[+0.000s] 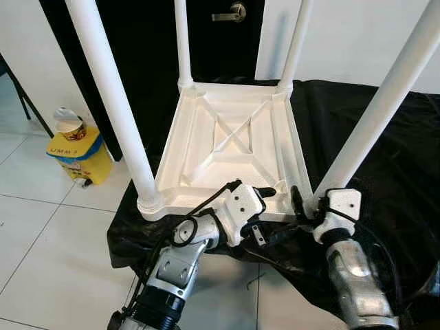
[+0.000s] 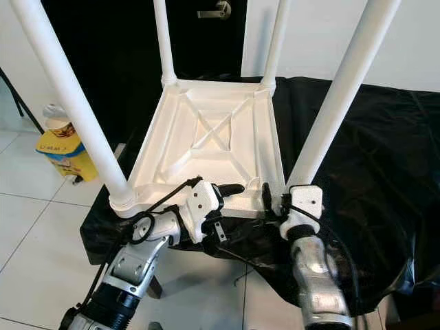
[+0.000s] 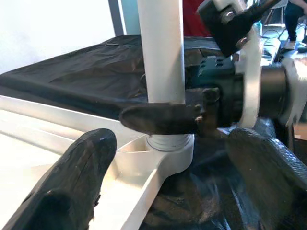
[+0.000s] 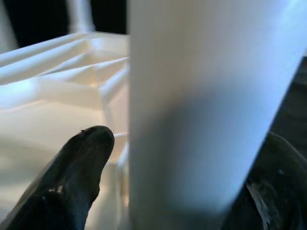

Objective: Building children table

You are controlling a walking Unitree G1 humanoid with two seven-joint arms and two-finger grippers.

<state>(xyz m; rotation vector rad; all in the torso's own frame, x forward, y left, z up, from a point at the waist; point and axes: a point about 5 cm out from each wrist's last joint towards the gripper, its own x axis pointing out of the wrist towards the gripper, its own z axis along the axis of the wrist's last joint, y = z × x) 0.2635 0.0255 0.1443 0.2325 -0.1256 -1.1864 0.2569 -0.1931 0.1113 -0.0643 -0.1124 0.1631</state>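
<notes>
The right gripper (image 1: 307,201) was open around a table leg (image 1: 385,103); the left gripper (image 1: 265,206) was open over the tabletop (image 1: 227,137) edge, holding nothing.

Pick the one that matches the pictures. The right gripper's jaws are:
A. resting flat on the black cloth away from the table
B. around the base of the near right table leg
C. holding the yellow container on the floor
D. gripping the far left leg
B: the right gripper sits at the foot of the near right leg of the upturned white table, and the right wrist view has that leg standing between its two black fingers.
</notes>
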